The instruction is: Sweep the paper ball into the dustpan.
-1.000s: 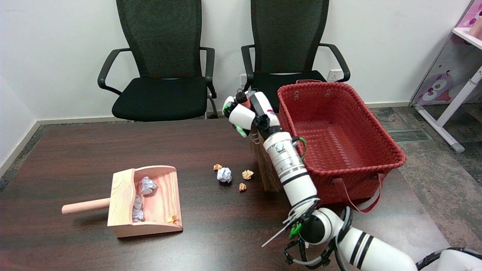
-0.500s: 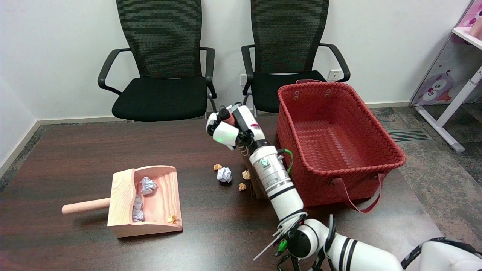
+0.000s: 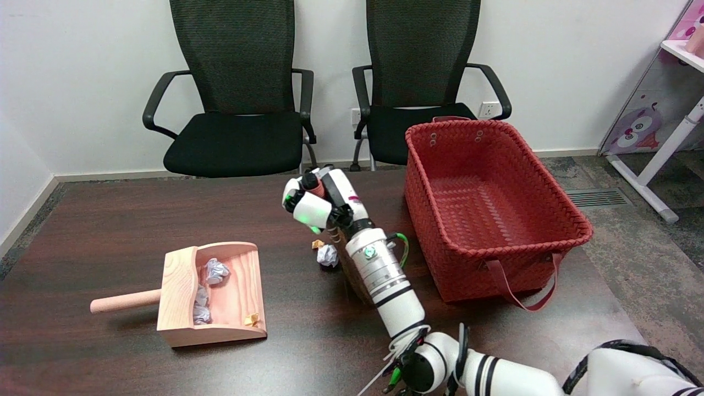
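Observation:
My right hand (image 3: 316, 202) grips the reddish handle of a small straw broom (image 3: 355, 281); most of the bristles are hidden behind my forearm. A white paper ball (image 3: 328, 255) lies on the dark table right beside the bristles, with a small tan scrap (image 3: 317, 243) just behind it. The wooden dustpan (image 3: 212, 293) sits at the left, its open mouth facing right, holding several white balls and a tan scrap.
A red woven basket (image 3: 495, 220) stands at the right of the table, close to my forearm. Two black office chairs (image 3: 236, 93) stand behind the table's far edge. Dark tabletop (image 3: 297, 308) lies bare between the dustpan and the white paper ball.
My hand and the broom have swept leftward away from the basket. Two tan scraps that lay right of the white ball are now hidden behind my arm or the bristles.

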Controlling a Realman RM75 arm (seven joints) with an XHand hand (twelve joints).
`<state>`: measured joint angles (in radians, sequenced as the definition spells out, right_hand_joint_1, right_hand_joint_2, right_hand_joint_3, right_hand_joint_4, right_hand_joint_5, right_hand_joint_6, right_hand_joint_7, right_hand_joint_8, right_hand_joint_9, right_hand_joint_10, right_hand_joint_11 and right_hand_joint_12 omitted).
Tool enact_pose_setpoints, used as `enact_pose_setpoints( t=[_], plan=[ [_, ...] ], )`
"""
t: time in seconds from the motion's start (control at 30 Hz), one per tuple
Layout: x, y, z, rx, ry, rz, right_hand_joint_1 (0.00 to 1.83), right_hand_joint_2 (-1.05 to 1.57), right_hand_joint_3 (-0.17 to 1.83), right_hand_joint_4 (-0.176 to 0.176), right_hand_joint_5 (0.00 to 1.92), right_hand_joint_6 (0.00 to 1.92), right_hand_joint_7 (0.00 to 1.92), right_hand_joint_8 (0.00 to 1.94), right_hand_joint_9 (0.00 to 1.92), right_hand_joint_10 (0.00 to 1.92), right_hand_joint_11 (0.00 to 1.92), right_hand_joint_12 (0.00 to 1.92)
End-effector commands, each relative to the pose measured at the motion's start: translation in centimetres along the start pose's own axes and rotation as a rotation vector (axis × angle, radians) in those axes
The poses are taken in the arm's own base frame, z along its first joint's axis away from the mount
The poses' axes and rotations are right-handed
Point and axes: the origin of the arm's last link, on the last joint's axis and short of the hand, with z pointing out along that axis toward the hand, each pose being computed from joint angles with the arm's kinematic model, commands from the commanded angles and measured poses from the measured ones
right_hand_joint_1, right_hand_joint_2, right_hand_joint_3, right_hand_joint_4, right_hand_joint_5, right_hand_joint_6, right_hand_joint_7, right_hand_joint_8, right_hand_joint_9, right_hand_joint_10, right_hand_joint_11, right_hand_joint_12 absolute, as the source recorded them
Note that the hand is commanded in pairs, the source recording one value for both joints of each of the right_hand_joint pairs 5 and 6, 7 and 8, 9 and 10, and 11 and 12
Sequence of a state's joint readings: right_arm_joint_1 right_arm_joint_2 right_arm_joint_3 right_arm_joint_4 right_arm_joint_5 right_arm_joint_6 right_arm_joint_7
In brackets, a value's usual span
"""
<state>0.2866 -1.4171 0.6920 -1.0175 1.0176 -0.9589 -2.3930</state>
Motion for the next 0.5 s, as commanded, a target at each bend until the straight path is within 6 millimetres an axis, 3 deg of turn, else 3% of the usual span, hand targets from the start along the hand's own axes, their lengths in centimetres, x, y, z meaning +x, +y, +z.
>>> enact_pose_setpoints(
  t=[0.03,0.5],
  plan=[
    [-3.8,-0.7,0.2,0.022,-0.028,0.28,0.72,1.18,1.83,0.001,1.92,1.92,1.92,1.92,1.92,1.92,1.92,1.92],
    [-3.1,-1.7,0.9,0.065,0.017,0.531,0.7,1.17,1.83,0.001,1.92,1.92,1.92,1.92,1.92,1.92,1.92,1.92]
  ],
)
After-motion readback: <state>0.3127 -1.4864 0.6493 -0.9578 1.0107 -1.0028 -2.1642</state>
